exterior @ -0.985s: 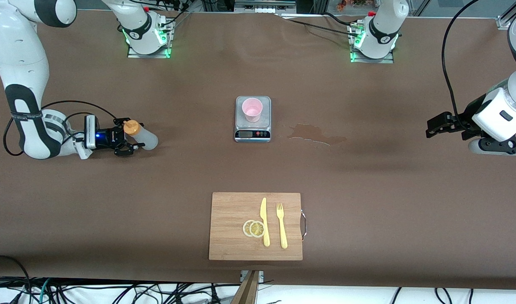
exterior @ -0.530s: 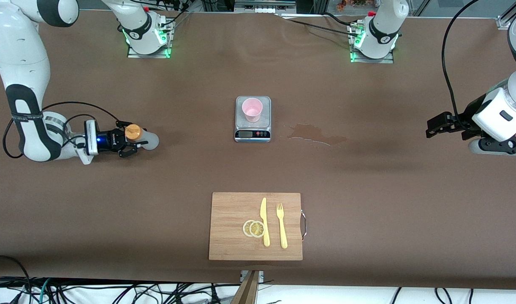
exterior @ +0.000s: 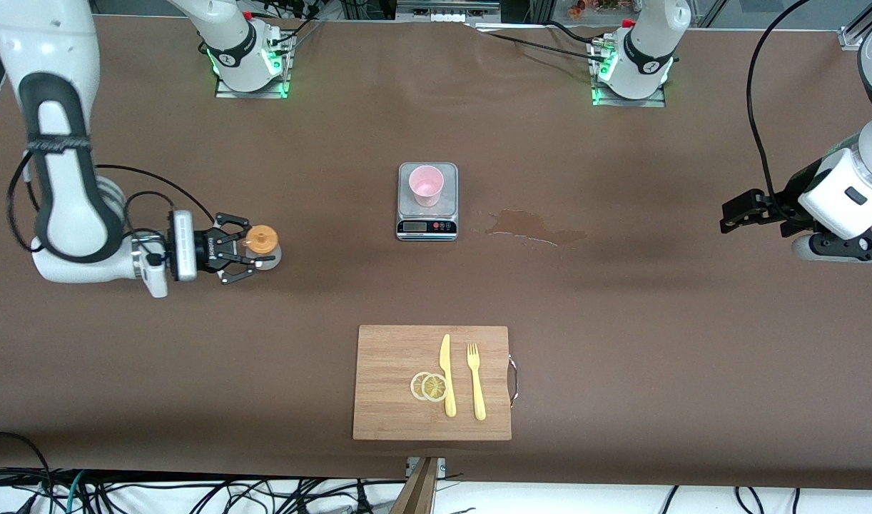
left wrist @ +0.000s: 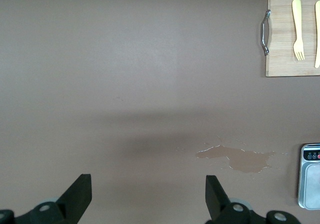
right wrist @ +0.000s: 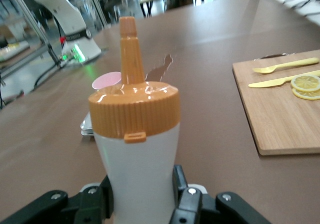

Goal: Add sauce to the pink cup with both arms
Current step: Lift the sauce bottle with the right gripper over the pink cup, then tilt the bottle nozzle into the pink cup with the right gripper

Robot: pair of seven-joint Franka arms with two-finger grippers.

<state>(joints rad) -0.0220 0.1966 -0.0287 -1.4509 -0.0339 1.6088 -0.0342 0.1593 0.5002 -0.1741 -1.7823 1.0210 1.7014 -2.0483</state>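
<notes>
The sauce bottle (exterior: 262,247), whitish with an orange nozzle cap, stands upright in my right gripper (exterior: 247,255), which is shut on its body toward the right arm's end of the table. In the right wrist view the bottle (right wrist: 137,149) fills the middle, with fingers (right wrist: 182,184) pressed on both sides. The pink cup (exterior: 426,185) stands upright on the grey scale (exterior: 427,227) at the table's middle; it shows past the bottle in the right wrist view (right wrist: 106,80). My left gripper (exterior: 728,214) is open and empty, waiting above the left arm's end of the table; its fingertips (left wrist: 80,194) stand wide apart.
A wooden cutting board (exterior: 393,371) with a yellow knife (exterior: 447,375), a yellow fork (exterior: 476,382) and lemon slices (exterior: 429,386) lies nearer the front camera. A wet stain (exterior: 532,227) marks the table beside the scale.
My right gripper has closed on the sauce bottle, lifted it and carried it a little toward the scale. The left arm has not moved.
</notes>
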